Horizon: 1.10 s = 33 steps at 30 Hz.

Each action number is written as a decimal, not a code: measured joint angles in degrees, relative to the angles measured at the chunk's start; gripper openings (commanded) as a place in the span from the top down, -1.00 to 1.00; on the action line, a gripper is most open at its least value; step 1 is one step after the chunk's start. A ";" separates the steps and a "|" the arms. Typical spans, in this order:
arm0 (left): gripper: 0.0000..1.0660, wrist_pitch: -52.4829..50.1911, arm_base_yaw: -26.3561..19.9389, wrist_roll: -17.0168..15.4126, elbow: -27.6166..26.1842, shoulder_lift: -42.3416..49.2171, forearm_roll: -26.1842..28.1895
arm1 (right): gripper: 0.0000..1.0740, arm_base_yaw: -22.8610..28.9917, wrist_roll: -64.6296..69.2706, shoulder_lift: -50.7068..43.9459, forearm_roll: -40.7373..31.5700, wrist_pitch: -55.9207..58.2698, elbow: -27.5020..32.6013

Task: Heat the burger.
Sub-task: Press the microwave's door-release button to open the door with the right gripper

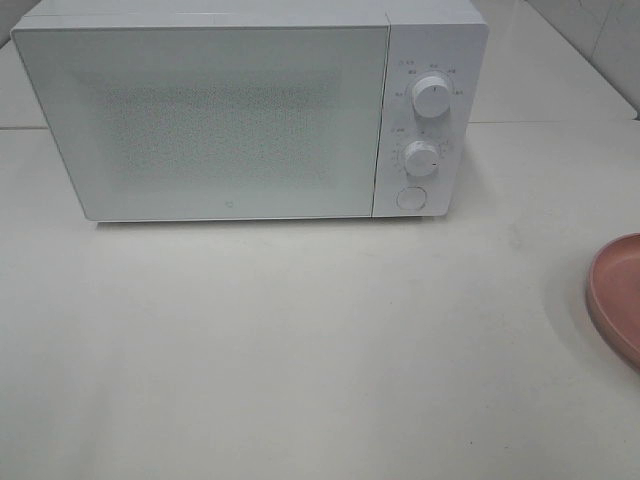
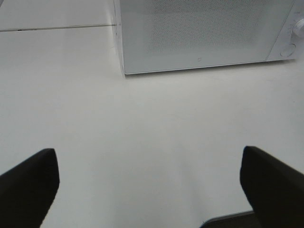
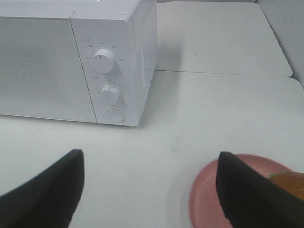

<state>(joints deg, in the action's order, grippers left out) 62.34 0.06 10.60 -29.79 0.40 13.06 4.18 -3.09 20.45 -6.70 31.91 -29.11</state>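
1. The microwave (image 1: 230, 120) stands on the table (image 1: 300, 350), at the back, a little left of the middle.
2. Right of its door (image 1: 215, 120), the upper knob (image 1: 431, 95) sits above the lower knob (image 1: 421, 158), and the button (image 1: 411, 198) is below both.
3. The plate (image 1: 618, 295) lies on the table at the right edge, nearer the front than the microwave and well apart from it.
4. The burger (image 3: 290, 183) lies on the plate.

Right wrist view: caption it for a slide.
Right gripper, jaws open, faces the closed white microwave; the burger sits on a pink plate, partly hidden behind one jaw.
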 measured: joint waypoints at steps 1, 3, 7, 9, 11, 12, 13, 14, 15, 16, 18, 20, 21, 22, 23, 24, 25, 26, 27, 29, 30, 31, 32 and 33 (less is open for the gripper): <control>-0.80 0.00 0.00 0.00 0.00 0.00 0.00 | -0.40 0.00 0.00 0.00 0.00 0.00 0.00; -0.80 0.00 0.00 0.00 0.00 0.00 0.00 | -0.40 0.00 0.00 2.41 -0.06 -2.69 0.80; -0.80 0.00 0.00 0.00 0.00 0.00 0.00 | -0.40 0.00 0.00 4.64 -0.06 -5.10 1.15; -0.80 -0.06 0.00 0.00 0.00 0.00 0.00 | -0.40 0.00 0.00 7.05 -0.11 -7.39 1.15; -0.80 -0.06 0.00 0.00 0.00 0.00 0.00 | -0.40 0.00 0.00 8.88 -0.17 -9.00 1.15; -0.80 -0.17 0.00 0.00 0.00 0.00 0.00 | -0.40 0.00 0.00 9.85 -0.17 -9.80 1.15; -0.80 -0.17 0.00 0.00 0.00 0.00 0.00 | -0.40 0.00 0.00 9.85 -0.17 -9.80 1.15; -0.80 -0.17 0.00 0.00 0.00 0.00 0.00 | -0.40 0.00 0.00 11.57 -0.17 -11.23 1.15; -0.80 -0.17 0.00 0.00 0.00 0.00 0.00 | -0.40 0.00 0.00 12.61 -0.17 -12.03 1.15; -0.80 -0.17 0.00 0.00 0.00 0.00 0.00 | -0.40 0.00 0.00 12.61 -0.17 -12.03 1.15; -0.80 -0.17 0.00 0.00 0.00 0.00 0.00 | -0.40 0.00 0.00 14.38 -0.17 -13.58 1.15; -0.80 -0.17 0.00 0.00 0.00 0.00 0.00 | -0.40 0.00 0.00 17.48 -0.17 -15.99 1.15; -0.80 -0.17 0.00 0.00 0.00 0.00 0.00 | -0.40 0.00 0.00 17.48 -0.17 -15.99 1.15; -0.80 -0.17 0.00 0.00 0.00 0.00 0.00 | -0.40 0.00 0.00 19.37 -0.17 -17.65 1.15; -0.80 -0.17 0.00 0.00 0.00 0.00 0.00 | -0.40 0.00 0.00 20.40 -0.17 -18.51 1.15; -0.80 -0.17 0.00 0.00 0.00 0.00 0.00 | -0.40 0.00 0.00 20.40 -0.17 -18.51 1.15; -0.80 -0.17 0.00 0.00 0.00 0.00 0.00 | -0.40 0.00 0.00 22.29 -0.17 -20.17 1.15; -0.80 -0.17 0.00 0.00 0.00 0.00 0.00 | -0.40 0.00 0.00 23.15 -0.17 -20.91 1.15; -0.80 -0.17 0.00 0.00 0.00 0.00 0.00 | -0.40 0.00 0.00 23.15 -0.17 -20.91 1.15; -0.80 -0.17 0.00 0.00 0.00 0.00 0.00 | -0.40 0.00 0.00 25.55 -0.17 -22.75 1.15; -0.80 -0.17 0.00 0.00 0.00 0.00 0.00 | -0.40 0.00 0.00 27.50 -0.17 -24.64 1.15; -0.80 -0.17 0.00 0.00 0.00 0.00 0.00 | -0.40 0.00 0.00 28.30 -0.17 -25.38 1.15; -0.80 -0.17 0.00 0.00 0.00 0.00 0.00 | -0.40 0.00 0.00 28.30 -0.17 -25.38 1.15; -0.80 -0.17 0.00 0.00 0.00 0.00 0.00 | -0.40 0.00 0.06 30.31 -0.17 -27.90 1.15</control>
<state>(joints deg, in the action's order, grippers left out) 62.17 0.06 10.60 -29.79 0.40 13.06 4.18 -3.04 50.76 -6.88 4.01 -27.96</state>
